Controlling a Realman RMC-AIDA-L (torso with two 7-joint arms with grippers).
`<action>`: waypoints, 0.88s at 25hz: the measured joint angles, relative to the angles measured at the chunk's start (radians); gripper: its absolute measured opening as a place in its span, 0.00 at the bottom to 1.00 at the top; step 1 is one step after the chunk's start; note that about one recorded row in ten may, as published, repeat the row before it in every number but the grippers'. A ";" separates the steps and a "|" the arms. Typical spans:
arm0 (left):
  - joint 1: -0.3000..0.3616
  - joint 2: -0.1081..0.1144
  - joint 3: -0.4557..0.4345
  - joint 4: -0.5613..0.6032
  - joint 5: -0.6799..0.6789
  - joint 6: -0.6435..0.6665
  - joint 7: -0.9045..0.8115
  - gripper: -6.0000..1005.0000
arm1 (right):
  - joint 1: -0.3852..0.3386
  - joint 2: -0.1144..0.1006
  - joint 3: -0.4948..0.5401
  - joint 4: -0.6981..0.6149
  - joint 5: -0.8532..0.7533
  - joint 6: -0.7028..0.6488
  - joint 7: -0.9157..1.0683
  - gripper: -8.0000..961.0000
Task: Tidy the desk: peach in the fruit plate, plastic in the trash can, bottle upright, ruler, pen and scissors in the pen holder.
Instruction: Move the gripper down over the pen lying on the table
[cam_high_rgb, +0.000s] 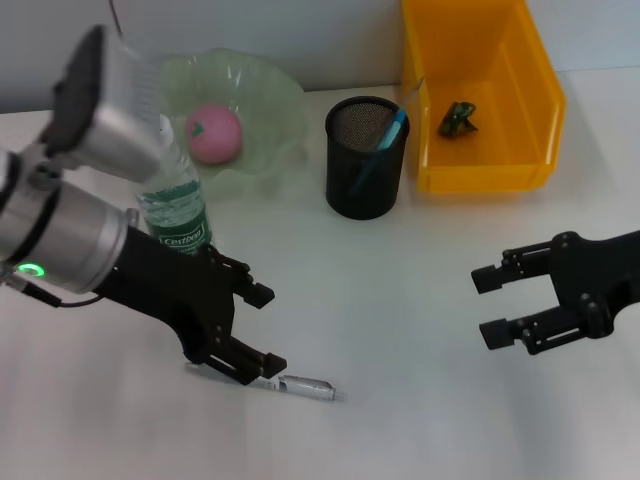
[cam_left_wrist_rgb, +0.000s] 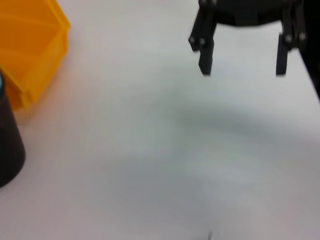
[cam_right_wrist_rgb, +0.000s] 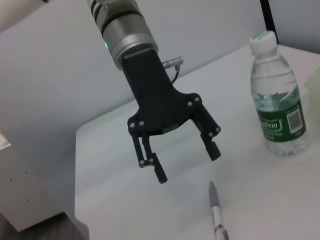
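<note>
A grey pen (cam_high_rgb: 305, 385) (cam_right_wrist_rgb: 216, 212) lies on the white desk near the front. My left gripper (cam_high_rgb: 267, 330) (cam_right_wrist_rgb: 188, 165) hangs open just above its near end, touching nothing. The water bottle (cam_high_rgb: 175, 215) (cam_right_wrist_rgb: 277, 100) stands upright behind the left arm. A pink peach (cam_high_rgb: 213, 133) rests in the pale green fruit plate (cam_high_rgb: 275, 110). The black mesh pen holder (cam_high_rgb: 366, 157) (cam_left_wrist_rgb: 7, 145) holds a blue item; I cannot tell whether it is the ruler or the scissors. A dark green piece of plastic (cam_high_rgb: 460, 118) lies in the yellow trash can (cam_high_rgb: 480, 160) (cam_left_wrist_rgb: 30, 50). My right gripper (cam_high_rgb: 487, 306) (cam_left_wrist_rgb: 243, 67) is open at the right, holding nothing.
The left arm's silver body covers part of the plate and the bottle's top in the head view. The desk's left edge (cam_right_wrist_rgb: 77, 165) drops off beyond the left gripper.
</note>
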 joint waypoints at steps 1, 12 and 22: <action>-0.013 -0.003 0.016 0.008 0.025 0.000 0.000 0.81 | -0.001 0.001 -0.002 0.000 -0.004 0.001 0.000 0.79; -0.084 -0.006 0.232 0.062 0.167 -0.043 -0.045 0.81 | 0.020 0.002 -0.023 -0.002 -0.030 0.022 -0.004 0.79; -0.114 -0.012 0.443 0.068 0.220 -0.158 -0.059 0.81 | 0.033 0.001 -0.023 -0.005 -0.056 0.039 -0.001 0.79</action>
